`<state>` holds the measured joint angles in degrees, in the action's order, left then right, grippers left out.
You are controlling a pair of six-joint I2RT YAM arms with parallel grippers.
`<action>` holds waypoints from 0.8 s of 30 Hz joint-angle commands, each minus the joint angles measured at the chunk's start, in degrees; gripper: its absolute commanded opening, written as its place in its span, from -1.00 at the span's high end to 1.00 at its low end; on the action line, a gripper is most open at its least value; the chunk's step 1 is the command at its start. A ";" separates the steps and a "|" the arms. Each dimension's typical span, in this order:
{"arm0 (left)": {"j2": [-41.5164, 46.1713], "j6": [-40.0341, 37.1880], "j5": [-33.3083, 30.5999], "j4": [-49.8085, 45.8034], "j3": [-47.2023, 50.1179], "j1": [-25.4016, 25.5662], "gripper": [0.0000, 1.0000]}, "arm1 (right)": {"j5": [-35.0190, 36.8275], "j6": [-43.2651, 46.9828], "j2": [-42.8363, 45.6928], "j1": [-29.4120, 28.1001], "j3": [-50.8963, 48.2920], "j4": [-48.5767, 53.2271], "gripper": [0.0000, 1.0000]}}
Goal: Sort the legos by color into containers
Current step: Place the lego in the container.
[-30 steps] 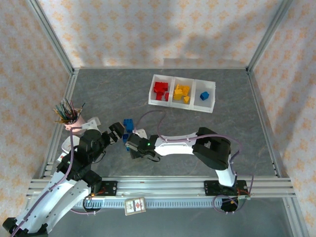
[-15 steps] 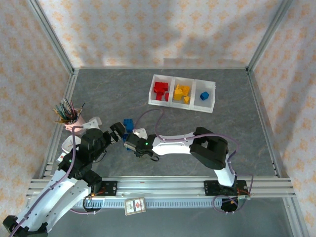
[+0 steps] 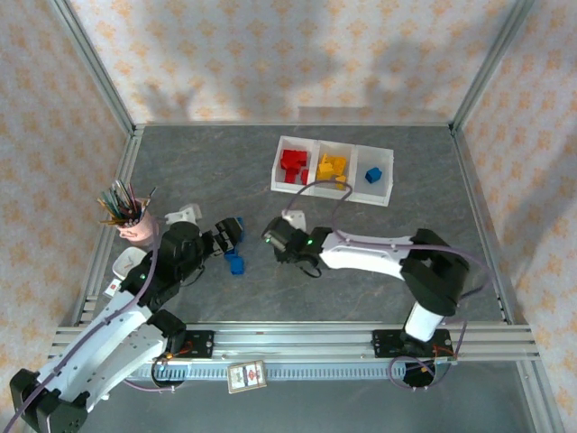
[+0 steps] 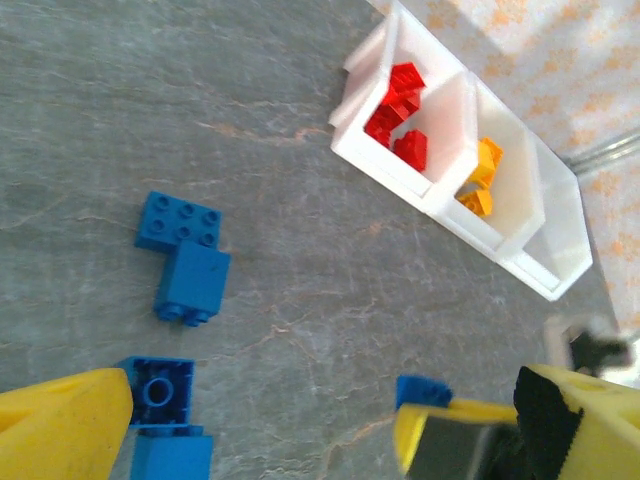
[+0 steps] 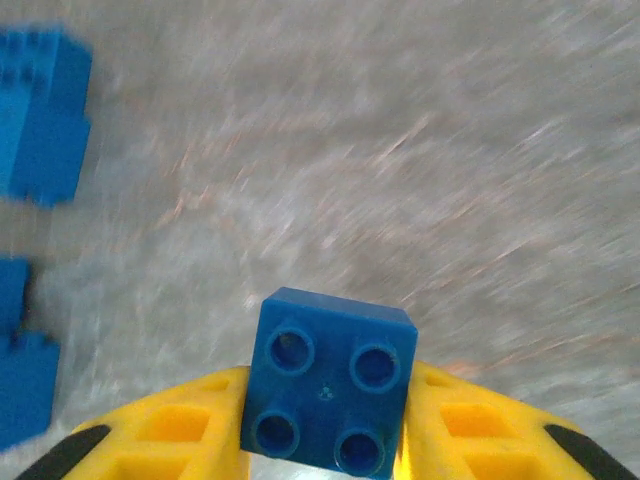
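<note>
Blue brick [image 5: 330, 385] — grey, seemingly marbled table [image 5: 420, 150]

Tray [image 3: 332, 192] at the far centre of the table [image 3: 469, 244], brick piles [image 3: 292, 164] in its left and middle compartments, lone brick [image 3: 373, 175] in its right, cup of pens [image 3: 135, 225] at the left edge, loose bricks [image 4: 185, 255], perhaps four, by the left gripper [image 4: 260, 430], clamped brick [image 5: 330, 385] between the right gripper [image 5: 330, 420] fingers.

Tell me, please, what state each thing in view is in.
Right tool, shut on a square blue brick.
Left tool, open, holding nothing.
Loose blue bricks, lying unsorted on the table.
Tray, upright: red bricks left, yellow-orange bricks middle, single blue brick right.
Pink cup, upright, holding pens.
</note>
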<state>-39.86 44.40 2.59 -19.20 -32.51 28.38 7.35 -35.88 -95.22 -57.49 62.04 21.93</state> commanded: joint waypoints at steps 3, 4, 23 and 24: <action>-6.02 -3.13 6.90 9.89 -2.82 0.05 -0.98 | 3.48 3.26 6.85 11.34 -2.49 0.67 0.30; -7.16 -3.18 8.10 11.46 -2.96 0.09 -0.98 | 3.01 4.00 7.46 14.02 -2.62 0.15 0.29; -23.72 -4.58 8.36 23.50 -7.39 0.04 -0.98 | 2.43 17.85 -12.02 39.86 17.89 -3.07 0.29; -24.00 -4.75 8.24 23.62 -7.63 0.08 -0.98 | 2.29 17.83 -13.22 40.47 19.16 -2.73 0.29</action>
<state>-63.29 41.39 11.18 1.23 -37.78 28.38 6.90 -20.67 -105.86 -17.80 77.52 17.67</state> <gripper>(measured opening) 0.993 0.359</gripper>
